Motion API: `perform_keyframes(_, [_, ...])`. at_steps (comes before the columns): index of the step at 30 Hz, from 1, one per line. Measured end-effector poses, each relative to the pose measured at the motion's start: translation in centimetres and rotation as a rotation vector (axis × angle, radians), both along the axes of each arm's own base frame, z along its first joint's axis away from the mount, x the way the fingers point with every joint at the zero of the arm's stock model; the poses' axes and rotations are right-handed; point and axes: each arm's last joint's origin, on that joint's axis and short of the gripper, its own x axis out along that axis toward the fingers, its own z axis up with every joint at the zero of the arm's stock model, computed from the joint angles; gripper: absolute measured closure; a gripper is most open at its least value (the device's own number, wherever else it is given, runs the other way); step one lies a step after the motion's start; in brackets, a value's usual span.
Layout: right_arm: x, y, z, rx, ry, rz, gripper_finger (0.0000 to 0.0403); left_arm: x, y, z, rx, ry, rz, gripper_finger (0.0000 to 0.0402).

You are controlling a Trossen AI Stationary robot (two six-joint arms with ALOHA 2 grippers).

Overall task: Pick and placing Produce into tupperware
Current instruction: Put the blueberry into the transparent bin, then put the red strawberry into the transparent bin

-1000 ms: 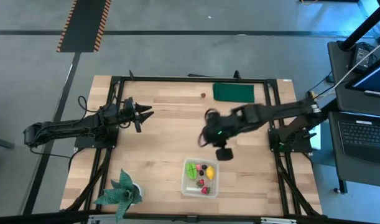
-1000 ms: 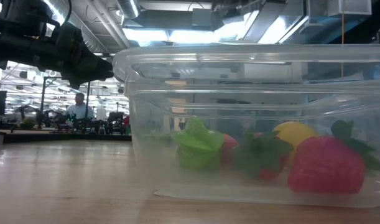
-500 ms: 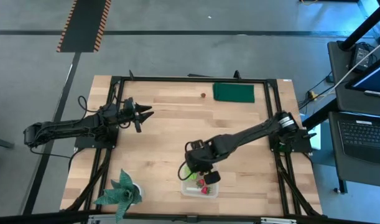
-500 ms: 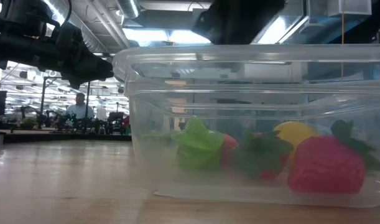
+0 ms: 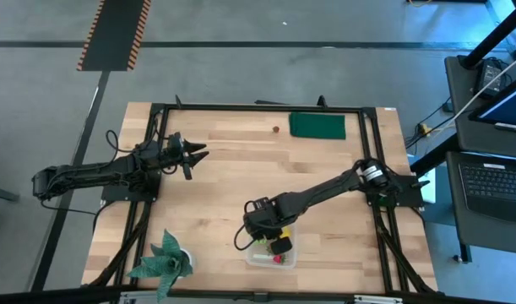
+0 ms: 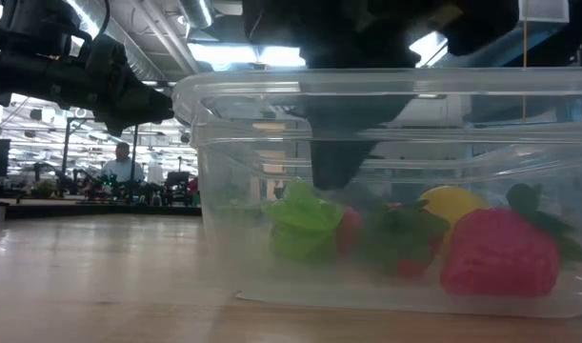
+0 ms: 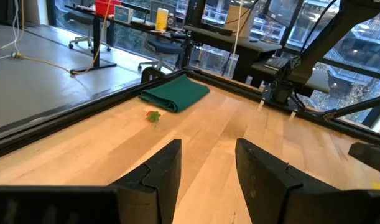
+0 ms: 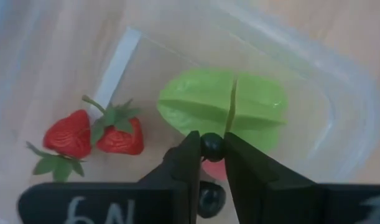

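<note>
The clear tupperware stands near the table's near edge. Inside lie a light green piece, red berries with green leaves, a yellow piece and a big red berry. My right gripper reaches down into the tupperware over the green piece, shut on a tiny dark berry. My left gripper waits open, clear of the table, at the left. One small piece lies on the wood near the far edge. My right gripper pinches the tiny dark berry between its two fingertips, coming from above and pointing down. The berry is off the table, inside the tupperware's walls, just over the light green piece; whether it touches that piece I cannot tell.
A dark green pad lies by the far edge. A teal leafy plant stands at the near left corner. Black frame rails run around the tabletop. A desk with a laptop stands to the right.
My right arm has swung from the table's middle toward the near edge and a little left, and has come down until its fingers reach inside the tupperware. The fruit pieces in the tupperware have stayed where they were.
</note>
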Motion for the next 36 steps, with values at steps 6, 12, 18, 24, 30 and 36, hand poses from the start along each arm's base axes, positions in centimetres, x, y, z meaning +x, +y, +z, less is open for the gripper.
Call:
perform_keyframes(6, [0.1,0.0,-0.6,-0.007,0.016,0.005,0.032,0.0,0.0,0.0,0.0,0.001,0.0,0.0262])
perform_keyframes(12, [0.0,0.0,-0.5,-0.008,0.019,0.006,0.0321,0.0,0.0,0.0,0.0,0.002,0.0,0.0255])
perform_keyframes(18, [-0.4,-0.2,-0.2,-0.013,0.048,-0.009,0.0301,0.0,0.0,-0.2,-0.006,0.019,0.0,0.0249])
perform_keyframes(24, [-1.0,-0.3,1.8,-0.008,0.015,0.002,0.0237,0.0,0.0,-0.4,-0.011,0.036,0.001,0.0255])
perform_keyframes(30, [-2.2,-2.1,6.2,-0.168,-0.118,-0.02,0.0168,0.0,0.0,-0.4,-0.011,0.035,0.001,0.0262])
perform_keyframes(36, [-3.4,-7.5,12.1,-0.279,-0.298,-0.161,0.014,0.0,0.0,-0.3,-0.011,0.034,0.001,0.0257])
